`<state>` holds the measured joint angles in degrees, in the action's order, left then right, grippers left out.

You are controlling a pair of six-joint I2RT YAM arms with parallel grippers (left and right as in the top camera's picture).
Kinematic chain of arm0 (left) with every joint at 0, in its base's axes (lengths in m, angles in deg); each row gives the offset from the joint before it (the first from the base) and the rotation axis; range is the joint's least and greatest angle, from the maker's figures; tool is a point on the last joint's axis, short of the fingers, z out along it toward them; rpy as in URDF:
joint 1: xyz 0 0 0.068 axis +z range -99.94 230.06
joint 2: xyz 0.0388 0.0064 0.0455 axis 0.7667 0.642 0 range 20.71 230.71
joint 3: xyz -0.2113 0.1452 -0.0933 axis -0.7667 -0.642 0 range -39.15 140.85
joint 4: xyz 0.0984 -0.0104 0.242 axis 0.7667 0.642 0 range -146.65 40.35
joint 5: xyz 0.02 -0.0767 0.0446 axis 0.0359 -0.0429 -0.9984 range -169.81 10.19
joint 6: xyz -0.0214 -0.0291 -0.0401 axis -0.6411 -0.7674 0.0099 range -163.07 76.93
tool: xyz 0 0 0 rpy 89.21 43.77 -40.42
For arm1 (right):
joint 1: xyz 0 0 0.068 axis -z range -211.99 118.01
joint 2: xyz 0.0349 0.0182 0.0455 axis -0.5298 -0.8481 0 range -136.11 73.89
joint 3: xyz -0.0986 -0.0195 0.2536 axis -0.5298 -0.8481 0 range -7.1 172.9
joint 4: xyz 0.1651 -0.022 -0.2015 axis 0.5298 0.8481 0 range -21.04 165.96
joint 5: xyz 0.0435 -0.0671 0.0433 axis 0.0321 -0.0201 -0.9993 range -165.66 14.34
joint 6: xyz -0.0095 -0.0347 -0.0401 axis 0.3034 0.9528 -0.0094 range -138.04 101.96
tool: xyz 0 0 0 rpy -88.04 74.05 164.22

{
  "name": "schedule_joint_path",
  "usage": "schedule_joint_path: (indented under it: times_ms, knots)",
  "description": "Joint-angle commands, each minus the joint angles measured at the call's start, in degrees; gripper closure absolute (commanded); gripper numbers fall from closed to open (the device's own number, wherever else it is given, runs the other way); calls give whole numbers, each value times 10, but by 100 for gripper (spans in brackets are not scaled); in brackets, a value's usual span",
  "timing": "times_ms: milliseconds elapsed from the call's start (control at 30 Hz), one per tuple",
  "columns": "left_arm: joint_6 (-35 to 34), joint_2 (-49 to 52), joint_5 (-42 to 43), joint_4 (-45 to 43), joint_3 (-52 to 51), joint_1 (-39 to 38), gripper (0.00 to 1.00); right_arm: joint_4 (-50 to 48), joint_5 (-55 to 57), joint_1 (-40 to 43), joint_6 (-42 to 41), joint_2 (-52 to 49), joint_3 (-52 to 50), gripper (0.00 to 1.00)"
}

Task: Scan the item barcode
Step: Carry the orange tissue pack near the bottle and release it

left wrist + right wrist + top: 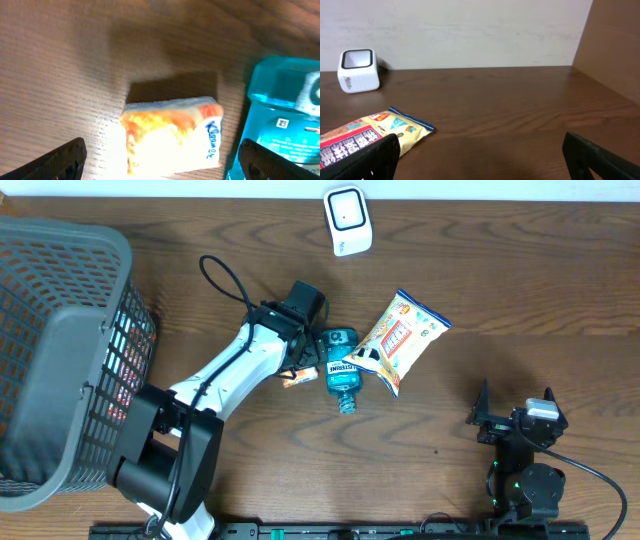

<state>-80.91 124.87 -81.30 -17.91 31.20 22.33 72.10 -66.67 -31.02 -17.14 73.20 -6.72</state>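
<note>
A small orange and white tissue packet [172, 135] lies flat on the wooden table. My left gripper [162, 162] hangs straight over it, open. Its dark fingertips [62, 159] stand wide on either side of the packet and touch nothing. From overhead, the packet [298, 376] peeks out beside the left arm. A teal mouthwash bottle [285, 120] lies just right of it, close to the right finger. The white barcode scanner [347, 220] stands at the far edge of the table. My right gripper [480, 162] rests open and empty near the front right.
A snack bag [400, 340] lies right of the teal bottle [341, 372] and overlaps its side. A large grey mesh basket [60, 350] fills the left end of the table. A wooden side wall [615, 45] stands to the right in the right wrist view.
</note>
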Motion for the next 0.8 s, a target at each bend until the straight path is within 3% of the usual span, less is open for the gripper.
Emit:
schedule_joint_path:
  times_ms: [0,67,100,133,200,267,367,767]
  knots:
    - [38,-32,-9,1,23,0,3,1,5,-3,9,3,-1,1]
    - [38,-46,-9,-2,24,0,7,1,5,-3,9,3,-1,1]
    - [37,-52,-9,-3,24,0,20,1,5,-3,9,3,-1,1]
    - [37,-58,-7,-3,24,0,41,1,5,-3,9,3,-1,1]
    - [35,-61,-6,-3,24,0,67,1,5,-3,9,3,-1,1]
    - [35,-59,-7,-3,23,0,76,1,5,-3,9,3,-1,1]
    - [35,-54,-7,-3,20,0,81,1,5,-3,9,3,-1,1]
    - [-10,-35,-5,-8,-13,0,81,1,5,-3,9,3,-1,1]
